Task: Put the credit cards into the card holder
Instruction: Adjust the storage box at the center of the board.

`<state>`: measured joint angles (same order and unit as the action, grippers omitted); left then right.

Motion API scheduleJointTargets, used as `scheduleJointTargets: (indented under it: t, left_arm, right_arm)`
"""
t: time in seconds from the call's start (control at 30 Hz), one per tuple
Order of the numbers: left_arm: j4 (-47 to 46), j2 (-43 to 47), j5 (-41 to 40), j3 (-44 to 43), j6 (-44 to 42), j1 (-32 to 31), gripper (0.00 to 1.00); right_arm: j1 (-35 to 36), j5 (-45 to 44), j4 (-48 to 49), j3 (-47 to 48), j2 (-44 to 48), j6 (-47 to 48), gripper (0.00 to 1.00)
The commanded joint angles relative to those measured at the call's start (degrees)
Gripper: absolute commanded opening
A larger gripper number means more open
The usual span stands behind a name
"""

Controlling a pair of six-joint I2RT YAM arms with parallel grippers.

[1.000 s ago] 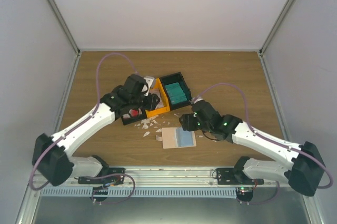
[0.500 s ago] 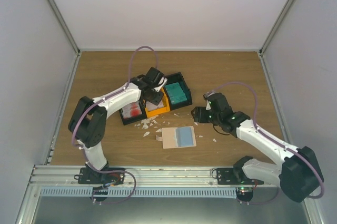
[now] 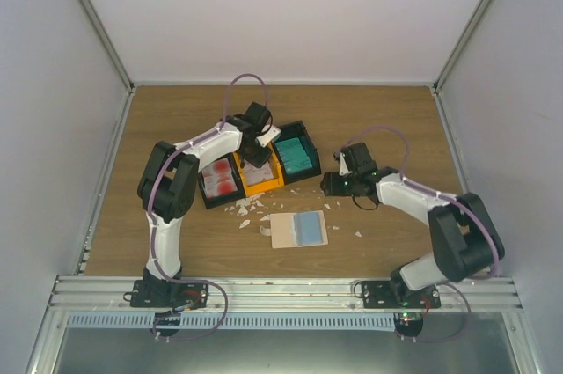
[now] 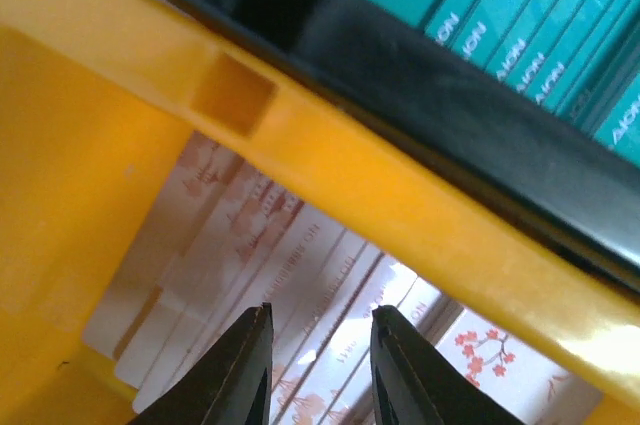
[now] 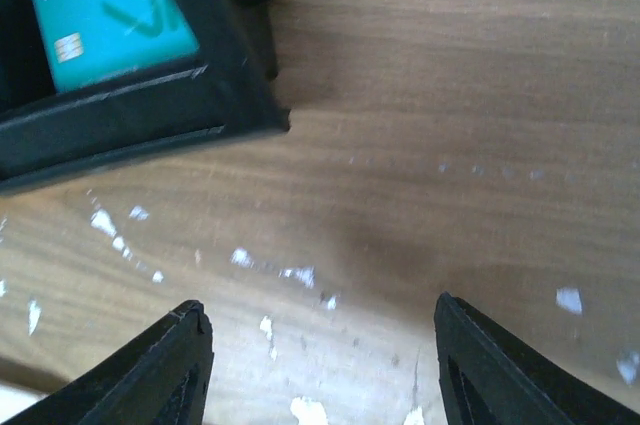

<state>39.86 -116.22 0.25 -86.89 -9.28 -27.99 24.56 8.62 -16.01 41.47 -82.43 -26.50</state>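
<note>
The left claw [image 4: 320, 325], narrow and empty, hung in the orange tray [image 4: 90, 195] to take a pinkish-grey card [image 4: 230, 245]; the right claw [image 5: 320, 365] stood wide.

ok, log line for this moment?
left gripper: narrowly open over pale pinkish-grey cards in orange tray | right gripper: open above wooden table | beige folding card holder: open

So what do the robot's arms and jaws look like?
The left arm and right arm have white links with black joints. A thin purple cable loops off each. The jaws are plain black and tapered.
</note>
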Motion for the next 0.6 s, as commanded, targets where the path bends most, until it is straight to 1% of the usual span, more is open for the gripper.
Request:
scheduleJointTargets:
  t: [0.0,0.07,0.2,0.33,0.43,0.57]
  left_arm:
    - [3.37,-1.32,1.95,-1.79,-3.26,0.10,0.31]
    - [4.96,-2.44,0.41,-2.38,-2.66,0.13,0.31]
    - [4.62,-2.98,1.06,-1.29,-3.00,0.13,0.33]
    - [4.50,-4.09,1.50,-1.93,-3.25,0.13,0.36]
    - [6.00,-5.19,2.67,-3.31,-2.97,0.12,0.36]
    - [6.70,-4.46,4.06,-3.19,-1.84,0.13,0.35]
  right_arm:
    - [-1.04,-0.67,0.35,5.70,-6.22,5.42,0.60]
    - [-1.08,-1.40,0.37,7.47,-8.95,6.12,0.58]
    - [-1.06,-2.04,0.37,10.93,-13.29,6.80,0.56]
    - [-1.04,-6.13,-0.60,14.87,-16.86,9.11,0.56]
    - [-1.53,-8.41,-1.71,17.97,-20.31,10.31,0.56]
    - [-2.28,-11.41,-1.49,20.36,-22.67,10.04,0.56]
